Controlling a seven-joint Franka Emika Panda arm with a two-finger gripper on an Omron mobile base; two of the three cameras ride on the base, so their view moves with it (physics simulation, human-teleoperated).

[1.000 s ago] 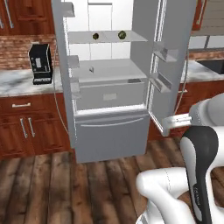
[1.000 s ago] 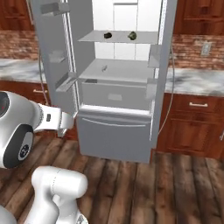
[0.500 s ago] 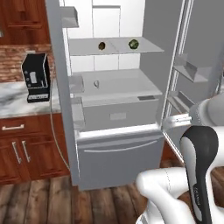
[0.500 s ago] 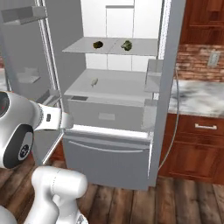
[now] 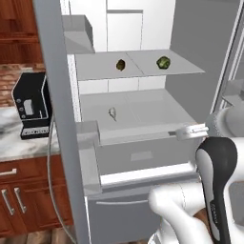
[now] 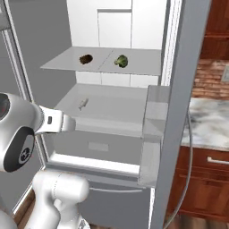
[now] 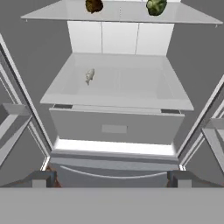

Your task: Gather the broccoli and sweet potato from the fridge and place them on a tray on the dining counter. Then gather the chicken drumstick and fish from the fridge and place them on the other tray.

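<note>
The fridge stands open in front of me. On its upper glass shelf, the green broccoli (image 5: 163,62) (image 6: 120,61) (image 7: 155,6) lies to the right of the brown sweet potato (image 5: 120,65) (image 6: 85,58) (image 7: 93,5). A small pale fish (image 5: 113,113) (image 6: 82,104) (image 7: 89,75) lies on the left of the shelf below. My gripper (image 7: 112,179) is open and holds nothing. It hangs in front of the fridge about level with the upper shelf, well short of the shelves. The chicken drumstick, the trays and the dining counter are out of view.
The open left door (image 5: 57,119) and right door (image 6: 183,112) with their bins flank the opening. A grey drawer (image 7: 114,127) sits under the fish shelf. A black coffee machine (image 5: 31,112) stands on the marble counter to the left, above wood cabinets (image 5: 19,200).
The base has driven closer to the fridge, so the whole picture has shifted and the fridge's inside looms larger. The food on the shelves has not moved and the gripper stays open.
</note>
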